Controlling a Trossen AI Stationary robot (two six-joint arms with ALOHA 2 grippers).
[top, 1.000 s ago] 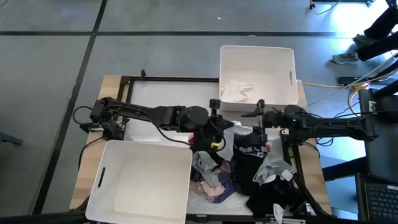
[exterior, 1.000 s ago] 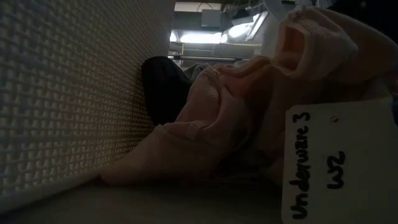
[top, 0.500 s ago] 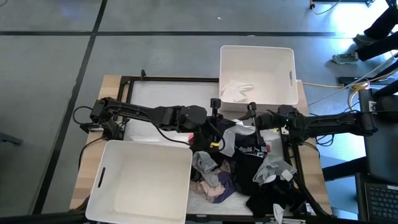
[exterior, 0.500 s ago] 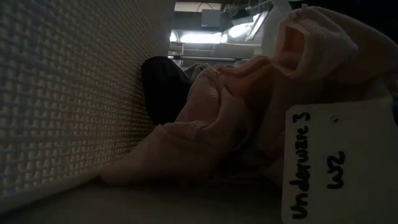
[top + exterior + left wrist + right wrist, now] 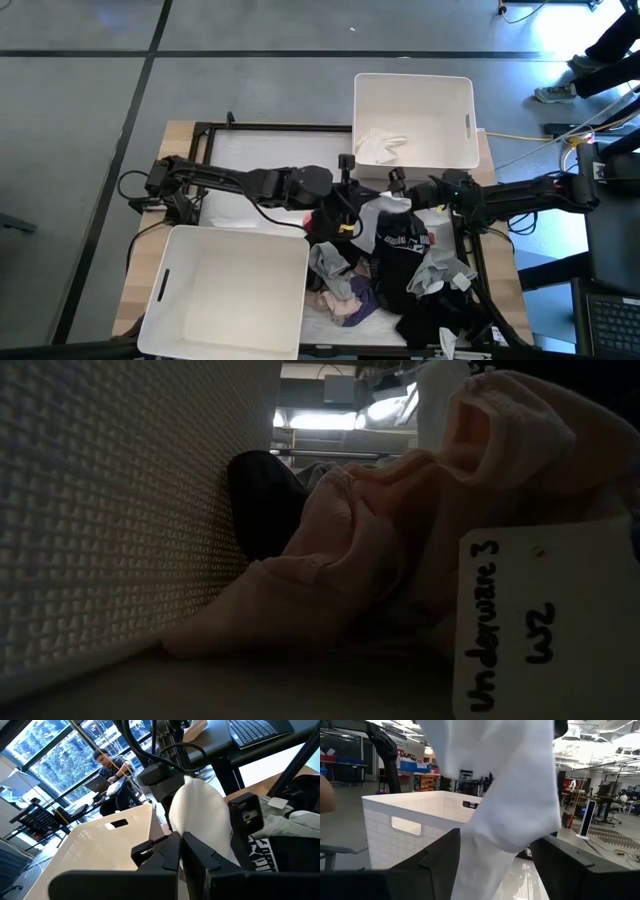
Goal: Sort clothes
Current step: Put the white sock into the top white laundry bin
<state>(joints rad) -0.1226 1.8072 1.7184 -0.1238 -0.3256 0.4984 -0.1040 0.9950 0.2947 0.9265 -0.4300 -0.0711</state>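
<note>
From above, both arms reach level toward the middle of the bench (image 5: 180, 135). The left claw (image 5: 352, 207) is pressed together, pinching a white garment (image 5: 385, 208) at the upper edge of the clothes pile (image 5: 395, 270). The right claw (image 5: 400, 190) comes from the opposite side, fingers spread around the same white garment, not closed on it. Two white bins show: one (image 5: 412, 118) beyond the claws holding a single white piece (image 5: 380, 146), the other (image 5: 225, 300) at the near left. The pile lies beside the near bin: black, grey, pink and purple pieces tangled, too many to count.

At bench height, a bin's mesh wall (image 5: 110, 510) fills the left, a pink garment (image 5: 400, 550) lies against it, bearing a handwritten tag (image 5: 535, 620).

From the left wrist, its closed fingers (image 5: 195, 855) hold the white garment (image 5: 200, 815), which runs lengthwise away from them.

From the right wrist, the white garment (image 5: 505, 785) hangs with its long axis upright between the two spread fingers (image 5: 430, 857), a bin (image 5: 415, 830) behind.
</note>
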